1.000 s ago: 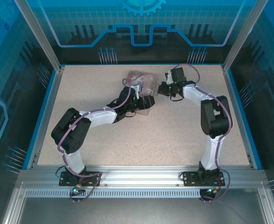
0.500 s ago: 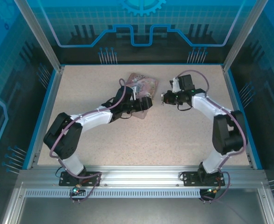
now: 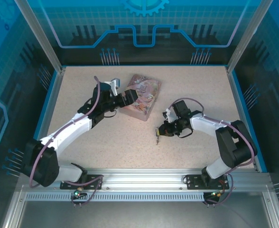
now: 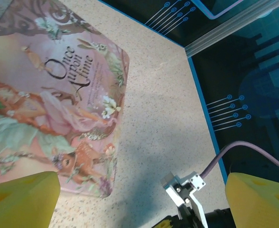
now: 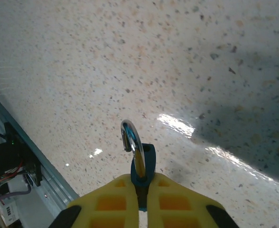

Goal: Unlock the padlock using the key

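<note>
The padlock (image 5: 143, 161) has a small blue body and a shiny metal shackle that stands swung open, one end free above the body. My right gripper (image 5: 139, 183) is shut on the blue body, just above the speckled tabletop. From above, the right gripper (image 3: 161, 131) is low over the middle of the table with the padlock (image 3: 157, 138) at its tip. My left gripper (image 3: 129, 97) is open at the left edge of the pink tin, its yellow fingers (image 4: 21, 199) wide apart with nothing between them. The key hangs from the bottom of the padlock.
The flat pink illustrated tin (image 3: 143, 94) lies at the back middle of the table and shows large in the left wrist view (image 4: 49, 95). The right arm's metal bracket and purple cable (image 4: 184, 187) lie low in that view. A blue rim (image 3: 237, 102) borders the table.
The left gripper has opened and drawn back to the tin's left side. The right arm has swung from beside the tin toward the front middle, carrying the padlock down near the table.
</note>
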`<state>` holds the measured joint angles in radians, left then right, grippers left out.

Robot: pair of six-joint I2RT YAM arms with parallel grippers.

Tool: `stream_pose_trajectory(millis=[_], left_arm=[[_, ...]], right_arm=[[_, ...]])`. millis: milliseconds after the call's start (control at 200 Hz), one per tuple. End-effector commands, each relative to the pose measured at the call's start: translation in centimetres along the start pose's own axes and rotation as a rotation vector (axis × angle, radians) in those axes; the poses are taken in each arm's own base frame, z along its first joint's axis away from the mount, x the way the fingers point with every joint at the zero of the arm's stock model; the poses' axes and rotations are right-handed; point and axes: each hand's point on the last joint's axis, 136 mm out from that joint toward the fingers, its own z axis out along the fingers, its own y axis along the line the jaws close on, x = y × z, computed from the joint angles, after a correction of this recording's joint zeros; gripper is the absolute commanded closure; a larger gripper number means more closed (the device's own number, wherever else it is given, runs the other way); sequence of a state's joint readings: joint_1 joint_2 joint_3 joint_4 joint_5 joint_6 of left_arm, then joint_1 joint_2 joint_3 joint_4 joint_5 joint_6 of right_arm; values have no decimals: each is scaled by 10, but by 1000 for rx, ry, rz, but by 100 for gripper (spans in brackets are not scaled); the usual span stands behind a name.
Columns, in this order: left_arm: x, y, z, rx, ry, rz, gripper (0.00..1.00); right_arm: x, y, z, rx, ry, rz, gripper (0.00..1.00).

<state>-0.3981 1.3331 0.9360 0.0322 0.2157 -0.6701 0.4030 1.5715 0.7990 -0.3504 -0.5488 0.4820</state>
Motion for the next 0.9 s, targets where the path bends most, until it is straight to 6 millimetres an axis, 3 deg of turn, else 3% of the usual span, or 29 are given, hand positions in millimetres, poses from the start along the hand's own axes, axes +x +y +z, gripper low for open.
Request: stream_pose_trajectory(millis=[0,85,185,300,465,645,770,815,895], left_arm=[[6,13,-12,-40,11,18,9],[3,17,-19,-54,-3,16,7],[-3,21,-29,-66,-27,13,5],[-10,26,-42,-96,-57,30,3],[-22,41,-66,-171,-122,44,1],[-36,84,-104,-368,-269,66,1],[-39,124,-133,-543,-387,118,1],[-40,133,-139,-580,-421,157,1],[-39,146,-145,-630,-465,243,1]], right_arm=[[-2,-8,2,33,0,24,87],[-4,-14,-1,57,-18,33,82],[-10,-18,-16,107,-68,25,66],[-16,-22,-44,188,-138,-9,53],[-31,-27,-91,274,-278,-45,44],[-55,-30,-151,400,-493,-130,34],[-70,-34,-191,506,-679,-191,15],[-74,-39,-202,536,-736,-200,0],[-79,-52,-213,582,-810,-208,0]])
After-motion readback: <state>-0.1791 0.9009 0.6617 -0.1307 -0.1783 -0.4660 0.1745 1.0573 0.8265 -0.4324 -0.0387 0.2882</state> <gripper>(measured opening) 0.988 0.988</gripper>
